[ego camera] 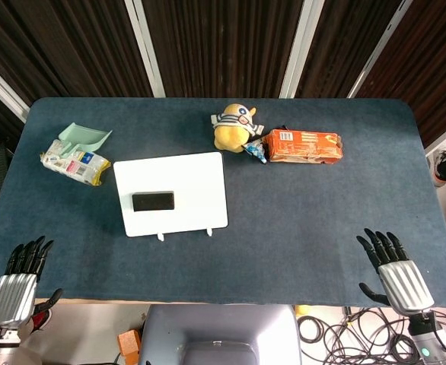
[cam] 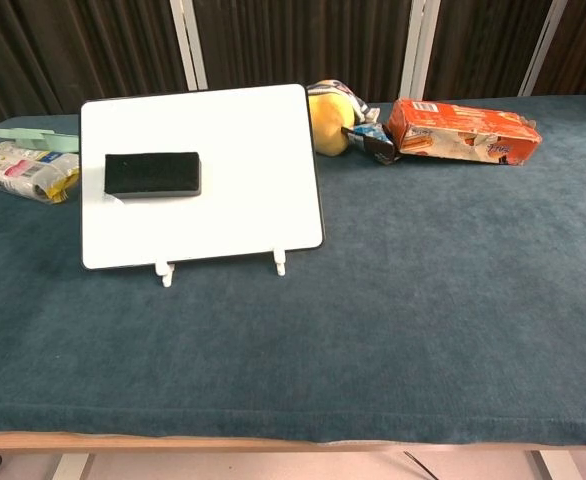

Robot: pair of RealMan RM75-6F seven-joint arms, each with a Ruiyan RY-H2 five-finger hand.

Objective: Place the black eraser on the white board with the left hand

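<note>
The black eraser (ego camera: 153, 201) lies flat on the left part of the white board (ego camera: 192, 182), which rests on the blue table. In the chest view the eraser (cam: 153, 173) and board (cam: 243, 170) show with no hand near them. My left hand (ego camera: 17, 280) hangs at the table's near left corner, far from the board, fingers spread and holding nothing. At the near right edge my right hand (ego camera: 394, 272) is also spread and holds nothing.
A yellow plush toy (ego camera: 234, 127) and an orange box (ego camera: 303, 145) lie behind the board to the right. A green scoop (ego camera: 82, 138) and a snack packet (ego camera: 74, 163) sit at the far left. The table cloth (ego camera: 322, 220) is dark blue.
</note>
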